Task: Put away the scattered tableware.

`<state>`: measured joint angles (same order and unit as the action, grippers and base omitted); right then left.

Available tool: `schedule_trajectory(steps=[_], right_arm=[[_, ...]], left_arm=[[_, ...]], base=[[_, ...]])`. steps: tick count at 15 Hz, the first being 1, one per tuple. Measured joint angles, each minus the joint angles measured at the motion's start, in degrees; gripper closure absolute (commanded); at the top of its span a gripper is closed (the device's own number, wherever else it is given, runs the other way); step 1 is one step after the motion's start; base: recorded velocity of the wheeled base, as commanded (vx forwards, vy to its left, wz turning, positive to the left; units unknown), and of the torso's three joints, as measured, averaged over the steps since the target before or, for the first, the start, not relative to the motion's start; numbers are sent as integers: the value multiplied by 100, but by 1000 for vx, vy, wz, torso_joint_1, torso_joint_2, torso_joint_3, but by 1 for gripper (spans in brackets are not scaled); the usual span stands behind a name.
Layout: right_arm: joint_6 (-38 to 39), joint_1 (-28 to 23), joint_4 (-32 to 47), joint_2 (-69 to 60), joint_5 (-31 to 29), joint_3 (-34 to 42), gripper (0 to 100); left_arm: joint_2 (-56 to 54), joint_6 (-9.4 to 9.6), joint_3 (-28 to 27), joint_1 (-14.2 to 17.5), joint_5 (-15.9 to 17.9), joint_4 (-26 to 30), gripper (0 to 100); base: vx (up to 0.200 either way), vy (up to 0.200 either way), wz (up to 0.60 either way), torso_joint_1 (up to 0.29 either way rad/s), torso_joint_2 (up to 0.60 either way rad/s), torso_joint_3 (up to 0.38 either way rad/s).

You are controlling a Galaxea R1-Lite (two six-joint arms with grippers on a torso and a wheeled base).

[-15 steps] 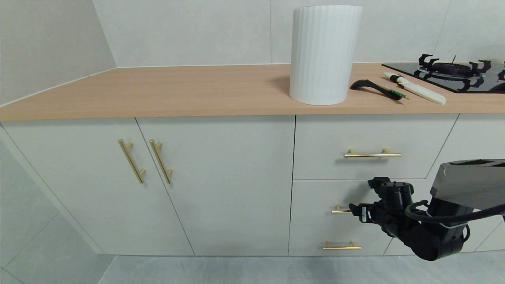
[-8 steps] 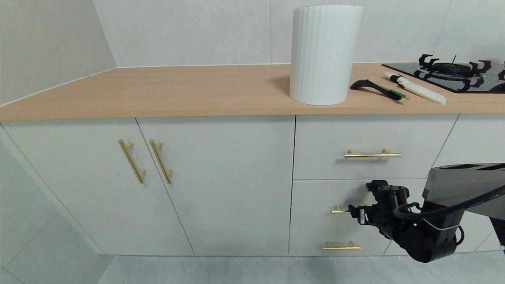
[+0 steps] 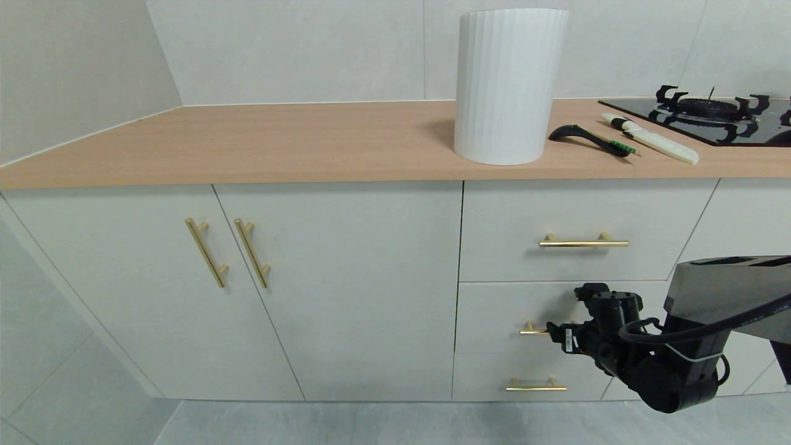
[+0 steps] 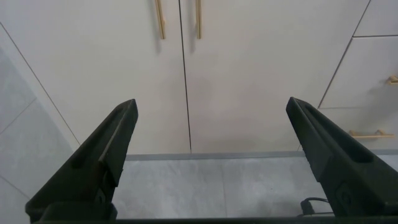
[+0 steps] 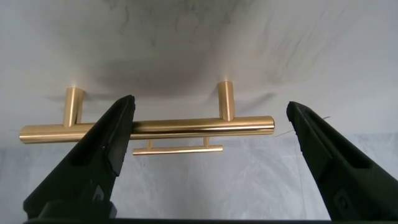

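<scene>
Head view: three drawer handles (image 3: 583, 243), two door handles (image 3: 206, 252); right end effector (image 3: 557, 330) open.

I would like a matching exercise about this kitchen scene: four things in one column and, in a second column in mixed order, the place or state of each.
Things:
1. white ribbed container
2. black spoon
3. white knife
4. right gripper

Places or states:
A. open, in front of the middle drawer's handle
B. lying on the countertop, closest to the stove
C. standing upright on the countertop
D. lying between the container and the knife

Pairs: 1-C, 2-D, 3-B, 4-A
</scene>
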<state>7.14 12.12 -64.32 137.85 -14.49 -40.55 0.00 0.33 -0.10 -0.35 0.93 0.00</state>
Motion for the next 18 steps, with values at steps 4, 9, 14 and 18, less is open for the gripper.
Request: schedule_trajectory(steps=[4,9,14,18], right_arm=[[-20,-2,93,-37,7,65,0],[-20,-2,345,-150,10,124,0],[-72,0,1106,-591,145,354,0],[-96,-22,2688,-1783,788,450,0]], left_arm=[[0,0,0,2,0,0,0],[0,2,0,2,0,0,0],[0,2,0,-2,0,0,0],[0,2,0,2,5,0,0]], base=[[0,0,0,0,0,0],[0,0,0,0,0,0],[0,0,0,0,0,0],[0,0,0,0,0,0]])
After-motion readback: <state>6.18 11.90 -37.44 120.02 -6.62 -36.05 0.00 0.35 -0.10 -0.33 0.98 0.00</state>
